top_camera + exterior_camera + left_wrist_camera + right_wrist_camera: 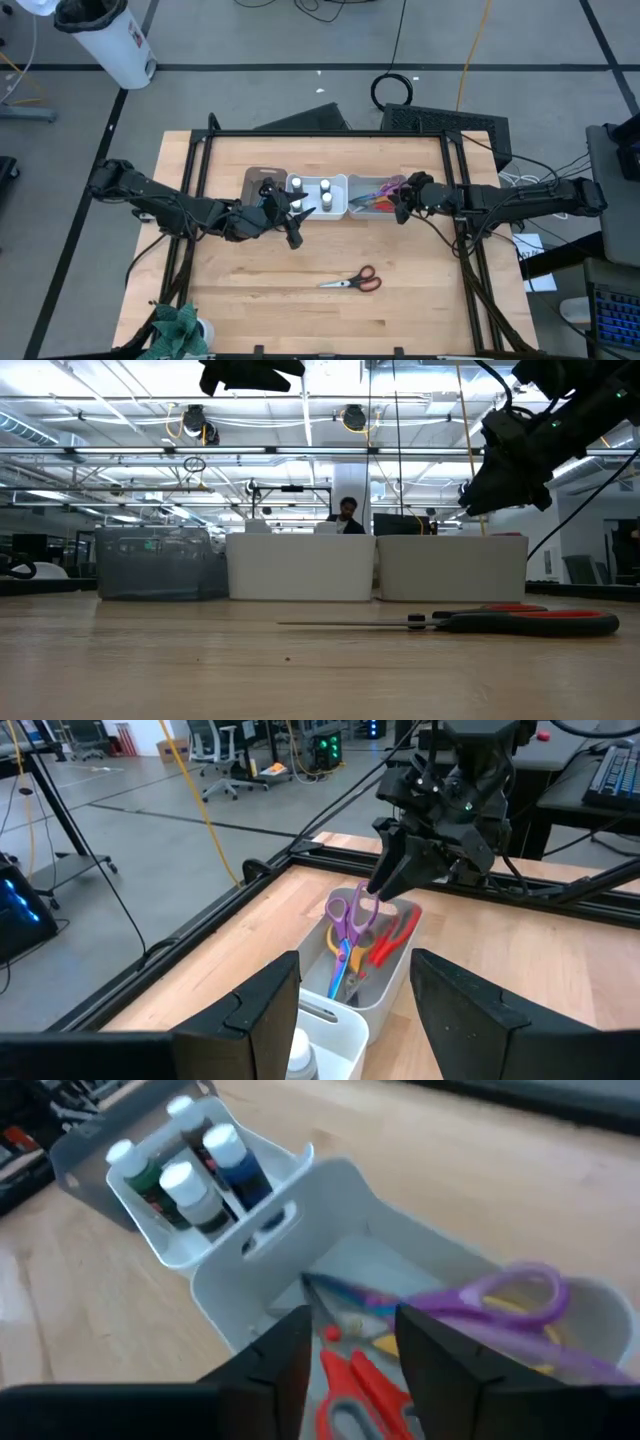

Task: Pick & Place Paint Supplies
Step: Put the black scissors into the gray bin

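Both sets of jaws stand parted with nothing between them, as far as I can see. From above, my right gripper (403, 203) hangs over the white bin (385, 210) holding the scissors, and its wrist camera shows its two dark fingers (280, 1360) spread apart above purple scissors (505, 1298) tilted across the bin, with red handles (362, 1388) and a bit of yellow beneath them. My left gripper (293, 222) hangs high over the left end of the neighbouring white bin (338, 182), where four white-capped bottles (311, 194) stand upright (the right wrist view shows them packed close together). A grey bin (256, 178) sits beside that one, on its other side. One more pair of scissors, red-handled (352, 281), lies flat on the bare wooden table (250, 300), well apart from the bins and nearer the front edge.
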`<act>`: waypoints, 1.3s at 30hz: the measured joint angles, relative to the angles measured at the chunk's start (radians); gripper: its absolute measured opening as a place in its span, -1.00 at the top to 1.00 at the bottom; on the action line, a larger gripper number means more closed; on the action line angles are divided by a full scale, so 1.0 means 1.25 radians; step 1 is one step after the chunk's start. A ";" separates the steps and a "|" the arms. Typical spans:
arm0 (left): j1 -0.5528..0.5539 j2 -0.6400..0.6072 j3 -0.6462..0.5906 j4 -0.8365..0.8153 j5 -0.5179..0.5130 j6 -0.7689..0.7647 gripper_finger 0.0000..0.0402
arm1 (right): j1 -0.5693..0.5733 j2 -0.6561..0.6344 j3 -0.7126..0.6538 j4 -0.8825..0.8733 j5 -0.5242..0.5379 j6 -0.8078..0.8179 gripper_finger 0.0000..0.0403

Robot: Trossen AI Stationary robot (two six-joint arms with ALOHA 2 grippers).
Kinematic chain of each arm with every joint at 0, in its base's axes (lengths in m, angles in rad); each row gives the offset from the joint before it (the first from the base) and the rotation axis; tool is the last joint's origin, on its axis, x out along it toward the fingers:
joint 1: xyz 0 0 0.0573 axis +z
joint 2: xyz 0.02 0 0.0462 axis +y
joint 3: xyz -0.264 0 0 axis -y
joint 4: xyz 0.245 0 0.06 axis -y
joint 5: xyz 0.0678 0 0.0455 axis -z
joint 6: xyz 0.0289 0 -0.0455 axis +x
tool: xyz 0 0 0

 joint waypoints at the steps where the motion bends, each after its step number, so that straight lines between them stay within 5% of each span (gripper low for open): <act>1: 0.000 0.000 0.000 0.000 0.000 -0.002 0.00 | 0.000 0.000 0.000 0.009 0.011 -0.015 0.27; 9: 0.000 0.000 0.000 -0.005 0.001 -0.012 0.00 | 0.002 -0.011 0.000 0.196 -0.023 -0.204 0.09; 19: 0.000 0.000 0.000 -0.006 0.001 -0.018 0.00 | 0.064 0.035 -0.017 0.489 -0.407 -0.253 0.11; 27: 0.000 0.000 0.000 -0.008 0.006 -0.020 0.00 | 0.296 0.211 -0.025 0.628 -0.367 -0.338 0.08; 33: 0.000 0.000 0.000 -0.016 0.018 -0.030 0.00 | 0.463 0.390 0.124 0.439 -0.170 -0.429 0.08; 39: 0.000 0.000 0.000 -0.028 0.068 -0.045 0.00 | 0.484 0.533 0.196 0.274 -0.112 -0.412 0.12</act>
